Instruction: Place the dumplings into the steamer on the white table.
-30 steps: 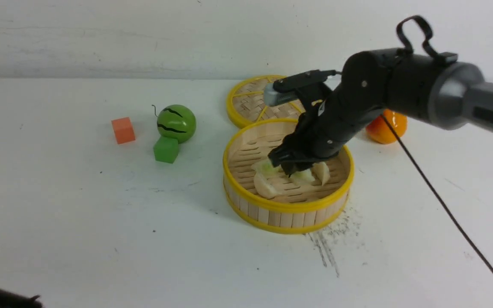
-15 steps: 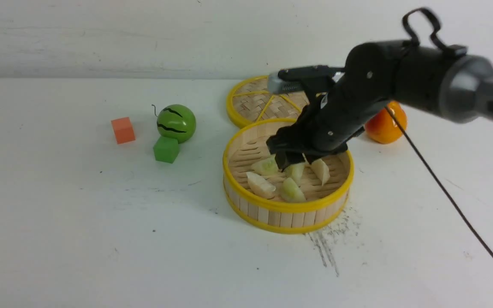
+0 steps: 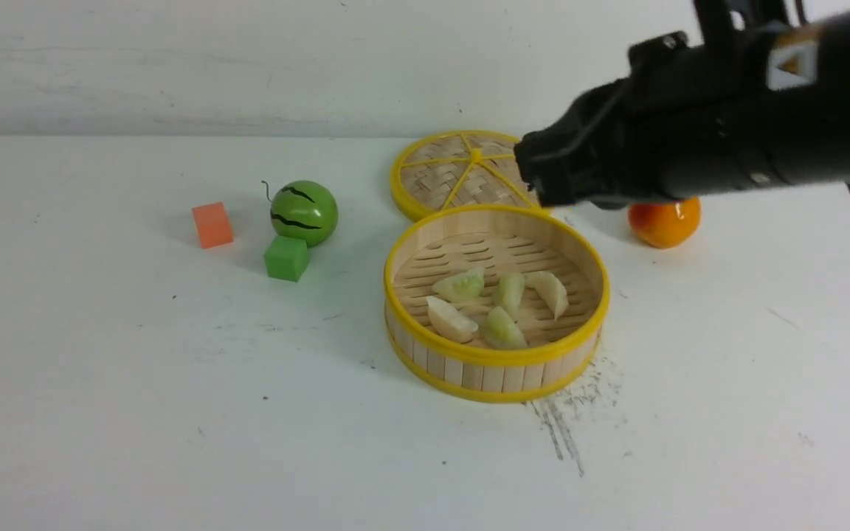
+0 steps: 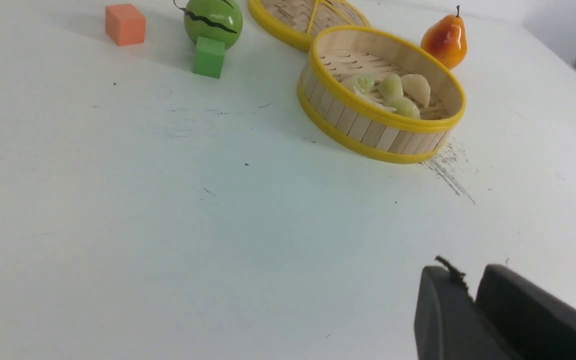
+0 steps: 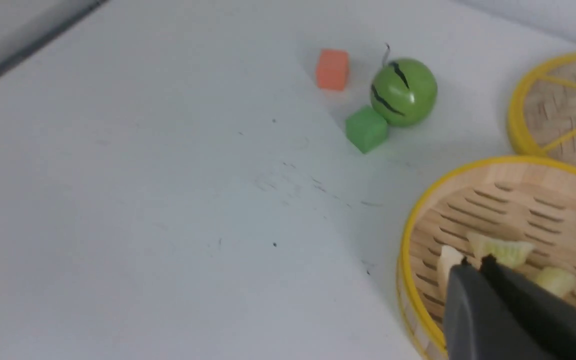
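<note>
1. 5 glossy cream-green crescent dumplings [image 3: 510,293] lie inside the round yellow-rimmed bamboo steamer [image 3: 495,359].
2. Right gripper [image 5: 474,264] fingers pressed together, empty; left gripper [image 4: 470,280] slightly open, empty.
3. Risk: a low sweep clips the steamer, spilling them.

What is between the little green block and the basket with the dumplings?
Nothing but bare white table lies between the green block and the steamer, as the front view shows.

Blur and cropping
The blurred right arm [image 3: 727,140] hides the top of the pear [image 3: 665,223] and an edge of the lid [image 3: 443,177]; the right wrist view crops the steamer [image 5: 513,175].
</note>
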Robot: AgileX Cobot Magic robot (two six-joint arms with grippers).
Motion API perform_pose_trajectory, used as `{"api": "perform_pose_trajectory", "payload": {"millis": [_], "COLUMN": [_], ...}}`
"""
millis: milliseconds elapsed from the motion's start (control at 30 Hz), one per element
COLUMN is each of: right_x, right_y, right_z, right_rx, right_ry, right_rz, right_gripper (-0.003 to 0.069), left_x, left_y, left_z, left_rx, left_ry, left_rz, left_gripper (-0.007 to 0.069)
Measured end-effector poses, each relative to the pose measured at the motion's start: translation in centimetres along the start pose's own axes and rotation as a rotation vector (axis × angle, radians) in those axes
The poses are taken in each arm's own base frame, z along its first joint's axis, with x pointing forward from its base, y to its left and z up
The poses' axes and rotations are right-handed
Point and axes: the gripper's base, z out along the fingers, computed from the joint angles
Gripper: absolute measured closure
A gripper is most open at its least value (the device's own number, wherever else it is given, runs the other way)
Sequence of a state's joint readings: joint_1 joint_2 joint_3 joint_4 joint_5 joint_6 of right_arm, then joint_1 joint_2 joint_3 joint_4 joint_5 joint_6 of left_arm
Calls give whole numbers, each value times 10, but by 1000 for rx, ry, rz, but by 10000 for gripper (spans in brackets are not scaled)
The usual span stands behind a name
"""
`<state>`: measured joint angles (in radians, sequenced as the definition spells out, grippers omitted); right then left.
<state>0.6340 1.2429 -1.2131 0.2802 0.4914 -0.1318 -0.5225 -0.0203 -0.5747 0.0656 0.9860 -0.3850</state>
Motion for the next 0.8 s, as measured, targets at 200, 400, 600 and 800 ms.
{"api": "perform_pose_trajectory", "payload": {"millis": [200, 400, 600, 800], "right_x": [36, 58, 63, 64], "right_y": [5, 2, 2, 2], "right_z": [-51, -89, -106, -107], "right_rx": [0, 19, 19, 18], "right_ry": [-194, -370, -440, -443], "right_rz": [-26, -32, -34, -33], "right_gripper": [680, 680, 676, 670], "left_x": [9, 12, 12, 12], "left_y": [3, 4, 4, 4], "left_z": [9, 13, 13, 13], "left_rx": [-14, -20, -20, -20], "left_ry": [38, 56, 55, 55], "left_rz": [-3, -3, -3, -3], "left_gripper": [522, 515, 512, 503]}}
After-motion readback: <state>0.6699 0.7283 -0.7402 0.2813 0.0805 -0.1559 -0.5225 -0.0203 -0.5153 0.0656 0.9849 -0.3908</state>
